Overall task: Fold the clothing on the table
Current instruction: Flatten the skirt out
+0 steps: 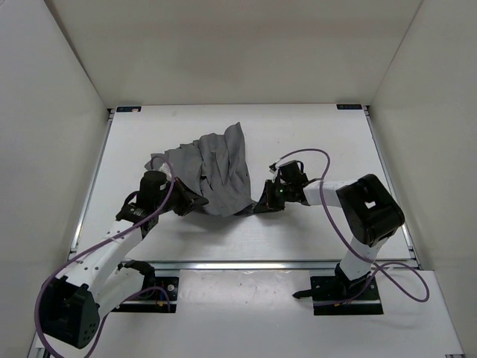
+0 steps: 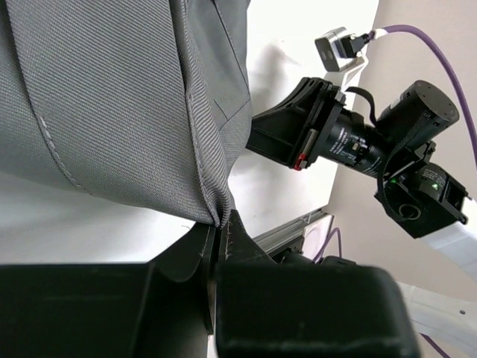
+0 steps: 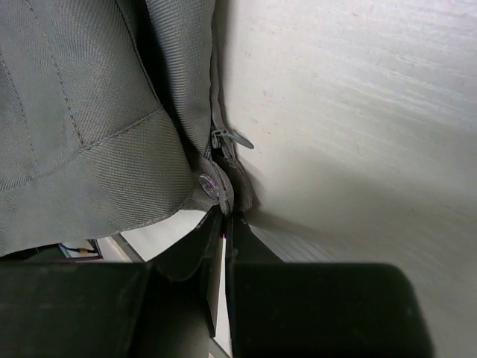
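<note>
The grey garment lay bunched at the middle of the white table, with its near edge held between the two arms. The left gripper was clenched on a stitched hem corner. The right gripper was clenched on the waistband beside the button and zip pull. For a clean fold, both grips should probably rise together, with the held edge taut and level. No brand, label or legible writing was visible on the garment.

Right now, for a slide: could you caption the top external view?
The left claw and right claw each pinch the near edge of the grey clothing on the table.
</note>
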You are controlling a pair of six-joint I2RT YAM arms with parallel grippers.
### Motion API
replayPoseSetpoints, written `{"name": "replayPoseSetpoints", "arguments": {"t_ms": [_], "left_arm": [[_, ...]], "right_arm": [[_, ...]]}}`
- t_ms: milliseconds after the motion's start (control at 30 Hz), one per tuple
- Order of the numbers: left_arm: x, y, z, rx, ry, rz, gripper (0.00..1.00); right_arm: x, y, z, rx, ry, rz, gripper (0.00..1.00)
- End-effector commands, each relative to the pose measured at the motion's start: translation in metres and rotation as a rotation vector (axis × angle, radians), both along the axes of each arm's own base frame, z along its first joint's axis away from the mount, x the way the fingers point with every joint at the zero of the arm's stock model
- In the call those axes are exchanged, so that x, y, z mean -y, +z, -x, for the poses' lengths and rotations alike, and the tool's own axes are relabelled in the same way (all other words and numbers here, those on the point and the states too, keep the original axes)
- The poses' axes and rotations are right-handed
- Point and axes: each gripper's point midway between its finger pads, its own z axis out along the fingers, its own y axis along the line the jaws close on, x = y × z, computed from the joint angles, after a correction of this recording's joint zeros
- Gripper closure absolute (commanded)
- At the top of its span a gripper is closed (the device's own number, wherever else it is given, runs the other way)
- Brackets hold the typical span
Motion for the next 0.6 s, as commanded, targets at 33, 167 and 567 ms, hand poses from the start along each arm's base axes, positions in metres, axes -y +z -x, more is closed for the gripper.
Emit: {"name": "replayPoseSetpoints", "arguments": {"t_ms": [33, 167, 567], "left_arm": [[0.005, 0.015, -0.003, 0.050, -0.037, 0.015, 1.00], [-0.001, 0.011, -0.015, 0.060, -0.077, -0.034, 1.00], [-0.016, 0.236, -0.193, 0.463, -0.189, -0.342, 1.00]], "right_arm": [[0.012, 0.003, -0.024, 0.078, -0.050, 0.070, 1.00], [0.029, 0.046, -0.056, 0.209, -0.084, 0.107, 1.00], [0.147, 0.391, -0.158, 0.942, -0.314, 0.085, 1.00]]}}
